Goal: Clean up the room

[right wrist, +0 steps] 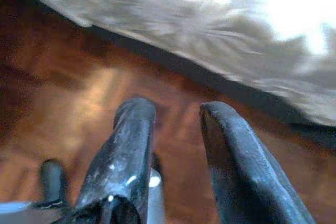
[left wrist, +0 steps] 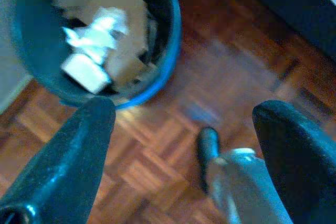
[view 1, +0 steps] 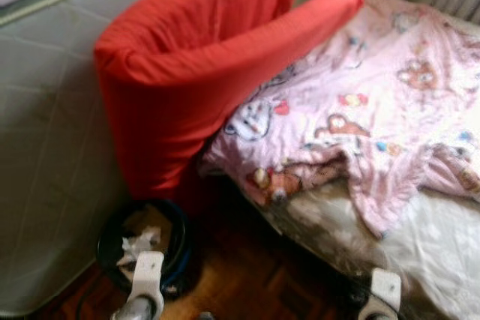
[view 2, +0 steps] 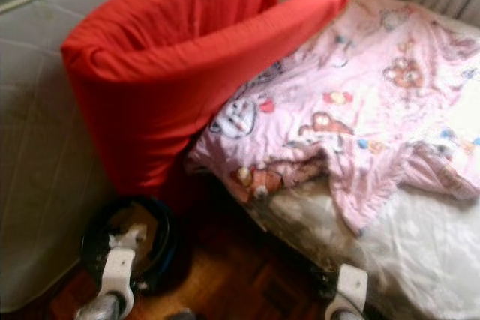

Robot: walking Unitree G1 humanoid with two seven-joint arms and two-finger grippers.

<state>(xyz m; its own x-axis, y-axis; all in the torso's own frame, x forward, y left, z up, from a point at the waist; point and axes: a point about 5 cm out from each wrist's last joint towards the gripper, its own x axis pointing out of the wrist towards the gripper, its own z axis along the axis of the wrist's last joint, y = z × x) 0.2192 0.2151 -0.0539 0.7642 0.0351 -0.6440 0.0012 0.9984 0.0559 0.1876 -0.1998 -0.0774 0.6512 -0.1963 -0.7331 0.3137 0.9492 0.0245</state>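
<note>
Bin (view 1: 178, 239), round with a dark blue wall, stands on the parquet floor (view 1: 247, 279) and serves as the reference point. It holds crumpled white paper (left wrist: 97, 32) and pale cardboard scraps (left wrist: 84, 73). Directly above and behind the bin, a large red cushion (view 1: 187, 80) leans upright, folded over on itself, its lower end reaching down to just behind the bin's rim. To the left of the bin a grey quilted mattress side (view 1: 45, 148) stands upright; whether it touches the bin cannot be told.

To the right of the bin, across a strip of dark floor, is a bed (view 1: 442, 252) with a white cover. A pink blanket (view 1: 375, 110) printed with cartoon animals lies rumpled over it, one corner hanging down over the bed's edge. The cushion's upper end rests against this blanket.

Left hand (left wrist: 184, 145) hangs low just in front of the bin, above the floor; its two black fingers (left wrist: 68, 166) stand wide apart and grasp nothing. Right hand (right wrist: 176, 145) hangs well to the right of the bin, beside the bed's edge, fingers (right wrist: 126, 145) parted by a moderate gap, nothing between them.

Both head views are soft with blur.
</note>
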